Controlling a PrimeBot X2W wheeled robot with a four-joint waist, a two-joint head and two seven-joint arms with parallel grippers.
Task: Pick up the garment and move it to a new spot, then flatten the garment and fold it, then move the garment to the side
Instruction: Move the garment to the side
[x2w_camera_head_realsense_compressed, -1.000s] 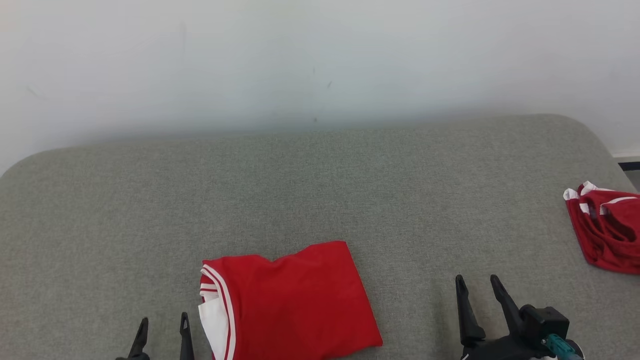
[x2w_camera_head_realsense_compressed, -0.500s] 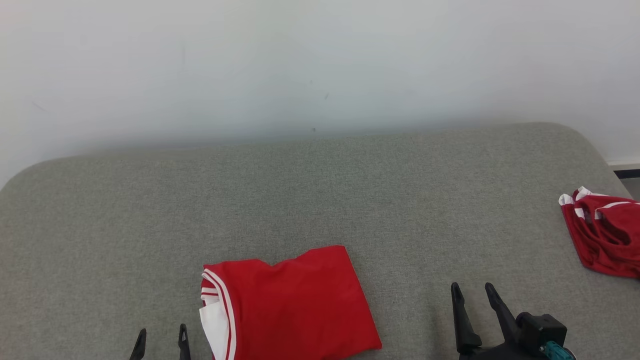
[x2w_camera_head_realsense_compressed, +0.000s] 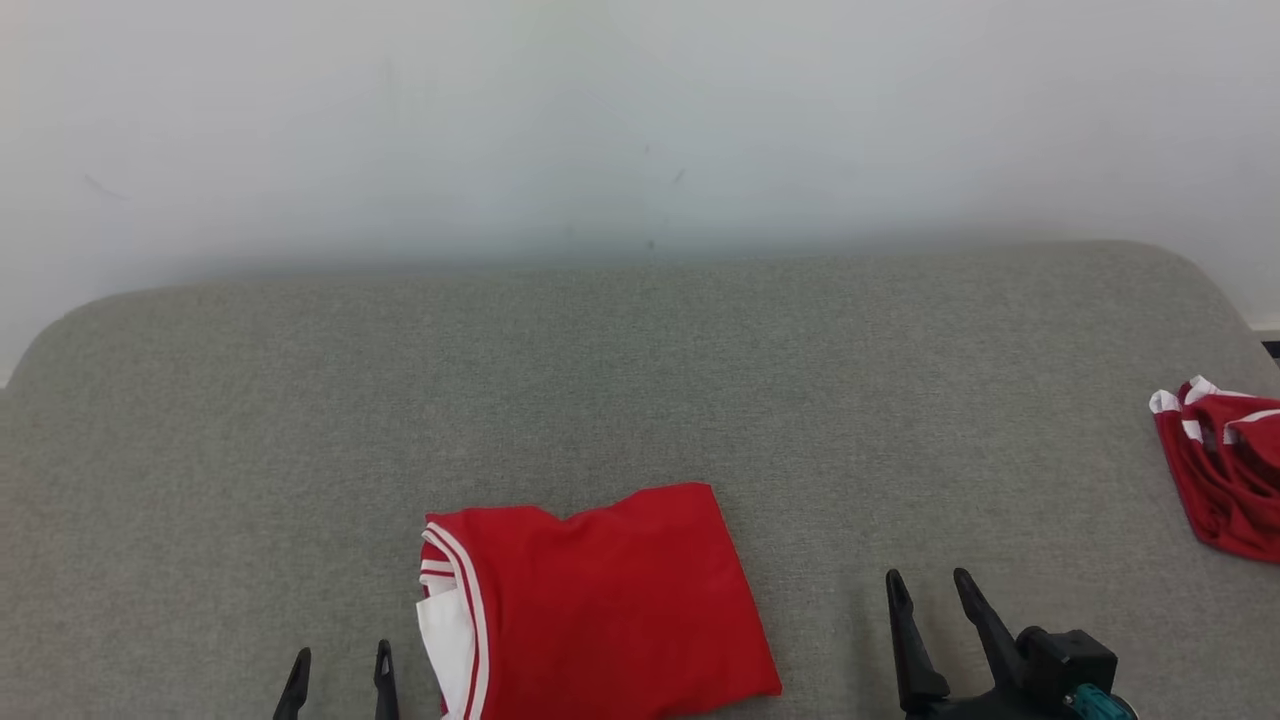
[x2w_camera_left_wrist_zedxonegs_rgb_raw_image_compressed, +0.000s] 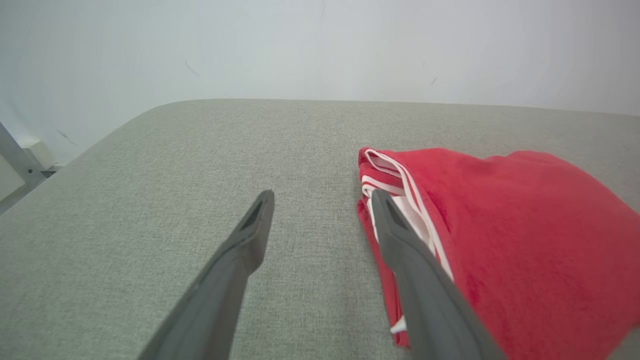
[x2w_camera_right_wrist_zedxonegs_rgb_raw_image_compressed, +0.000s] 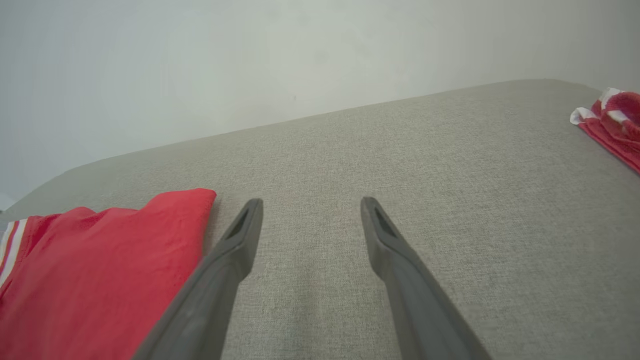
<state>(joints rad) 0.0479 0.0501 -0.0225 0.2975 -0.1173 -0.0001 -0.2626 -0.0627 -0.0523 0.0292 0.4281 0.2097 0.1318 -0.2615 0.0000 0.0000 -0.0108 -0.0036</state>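
Observation:
A red garment (x2w_camera_head_realsense_compressed: 600, 605) with white trim lies folded into a rough rectangle on the grey padded table (x2w_camera_head_realsense_compressed: 640, 380), near the front edge, centre. My left gripper (x2w_camera_head_realsense_compressed: 342, 655) stands open just left of its white-striped edge, empty. In the left wrist view the garment (x2w_camera_left_wrist_zedxonegs_rgb_raw_image_compressed: 510, 240) lies right of the open fingers (x2w_camera_left_wrist_zedxonegs_rgb_raw_image_compressed: 250, 235). To the garment's right, my right gripper (x2w_camera_head_realsense_compressed: 928, 585) is open and holds nothing. The right wrist view has the garment (x2w_camera_right_wrist_zedxonegs_rgb_raw_image_compressed: 100, 265) at lower left, beside the open gripper (x2w_camera_right_wrist_zedxonegs_rgb_raw_image_compressed: 310, 205).
A second red garment with white trim (x2w_camera_head_realsense_compressed: 1225, 465) lies crumpled at the table's right edge, also in the right wrist view (x2w_camera_right_wrist_zedxonegs_rgb_raw_image_compressed: 612, 125). A pale wall (x2w_camera_head_realsense_compressed: 640, 120) rises behind the table. Bare grey padding spreads across the back and left.
The head camera has shifted, so the whole scene sits slightly to the right. Both grippers stay open and have drawn slightly lower in the view. The garments lie unmoved.

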